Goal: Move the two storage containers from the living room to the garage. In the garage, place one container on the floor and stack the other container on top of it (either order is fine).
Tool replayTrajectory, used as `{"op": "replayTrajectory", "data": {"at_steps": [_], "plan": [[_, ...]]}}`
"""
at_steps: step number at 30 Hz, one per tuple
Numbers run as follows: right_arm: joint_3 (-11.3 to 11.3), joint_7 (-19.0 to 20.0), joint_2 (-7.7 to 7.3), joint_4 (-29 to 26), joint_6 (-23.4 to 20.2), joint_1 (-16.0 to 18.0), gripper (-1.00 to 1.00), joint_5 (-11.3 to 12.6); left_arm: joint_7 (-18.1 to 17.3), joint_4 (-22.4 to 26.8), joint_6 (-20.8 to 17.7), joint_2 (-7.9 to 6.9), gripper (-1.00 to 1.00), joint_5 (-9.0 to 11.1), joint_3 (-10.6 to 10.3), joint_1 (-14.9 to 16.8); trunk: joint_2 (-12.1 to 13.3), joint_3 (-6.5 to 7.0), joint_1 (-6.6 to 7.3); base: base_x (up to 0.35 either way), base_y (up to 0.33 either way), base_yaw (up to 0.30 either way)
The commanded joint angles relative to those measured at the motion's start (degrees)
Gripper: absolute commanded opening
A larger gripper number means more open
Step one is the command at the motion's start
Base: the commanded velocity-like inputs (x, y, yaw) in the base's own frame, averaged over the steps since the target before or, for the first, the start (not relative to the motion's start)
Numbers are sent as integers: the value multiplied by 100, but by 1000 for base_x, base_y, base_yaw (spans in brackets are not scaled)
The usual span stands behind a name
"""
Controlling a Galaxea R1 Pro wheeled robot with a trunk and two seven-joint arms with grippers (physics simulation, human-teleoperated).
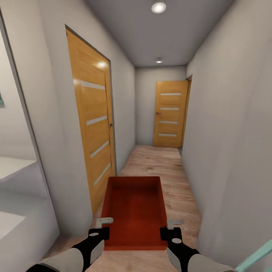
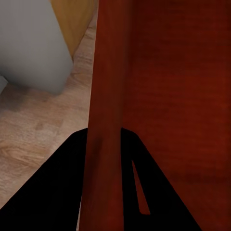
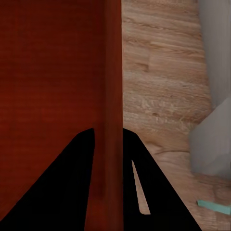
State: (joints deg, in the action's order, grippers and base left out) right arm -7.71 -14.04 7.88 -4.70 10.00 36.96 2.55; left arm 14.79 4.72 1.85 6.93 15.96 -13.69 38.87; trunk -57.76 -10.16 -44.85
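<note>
1. Counting first: one storage container (image 1: 136,211) is in sight, with two wooden doors, two round ceiling lights and two grippers
2. Of the doors, the near door (image 1: 94,124) stands in the wall on the robot's left and the far door (image 1: 170,113) closes the end of the hallway; each has four pale horizontal strips
3. One ceiling light (image 1: 158,7) is overhead and a second light (image 1: 159,60) sits further along
4. The container is a plain orange-red rectangular bin with smooth thin walls and an open top; nothing lies inside it
5. It is carried level, out in front of the robot, above the light wood-plank floor (image 1: 166,162) of the narrow hallway
6. The left gripper (image 1: 99,233) is clamped over the bin's left wall, one finger (image 2: 53,192) outside the wall and the other inside
7. The right gripper (image 1: 170,234) pinches the right wall the same way, one finger (image 3: 159,192) on its outer side
8. No brand, label or writing can be read on the bin or the doors
</note>
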Motion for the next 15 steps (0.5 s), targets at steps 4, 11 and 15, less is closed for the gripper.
{"op": "replayTrajectory", "data": {"at_steps": [4, 11, 15], "plan": [[235, 14, 3, -5, -13, 6, -100, -10, 42, 3, 26, -148, -100, 3, 307, 6, -5, 3, -4, 322, 101, -119], [235, 14, 3, -5, -15, 7, -100, -9, 42, 3, 26, -146, -100, 2, 310, 6, -5, 6, -4, 322, 101, -256], [235, 15, 3, -5, -15, 10, -100, -9, 42, 3, 26, -146, -100, 3, 308, 6, -5, 6, -4, 322, 101, -278]]}}
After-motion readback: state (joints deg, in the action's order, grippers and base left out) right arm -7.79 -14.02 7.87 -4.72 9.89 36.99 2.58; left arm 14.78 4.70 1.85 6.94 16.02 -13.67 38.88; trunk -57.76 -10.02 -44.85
